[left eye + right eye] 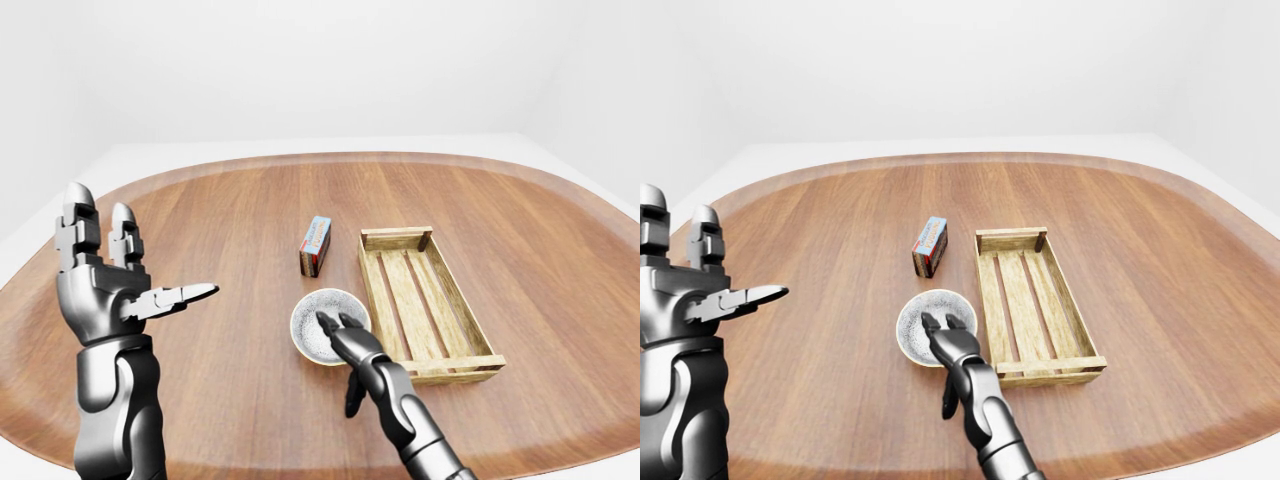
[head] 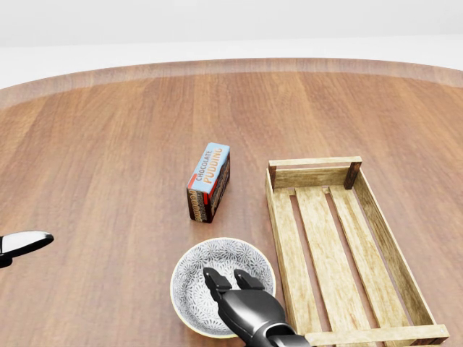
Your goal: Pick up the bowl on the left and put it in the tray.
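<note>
The speckled grey-and-white bowl [image 2: 197,280] sits on the table just left of the wooden slatted tray [image 2: 283,238], which holds nothing. My right hand [image 2: 226,279] comes up from the bottom of the head view. Two of its fingers [image 1: 324,322] reach over the bowl's near right rim into its inside. The thumb hangs below the rim in the left-eye view, apart from the bowl, so the hand is open. My left hand [image 1: 140,255] is raised at the far left, fingers up and thumb out, open and holding nothing.
A chocolate pudding box [image 2: 210,181] stands on its long edge just above the bowl and left of the tray's top end. The rounded wooden table [image 2: 101,144] spreads wide on all sides, with a white floor and walls beyond.
</note>
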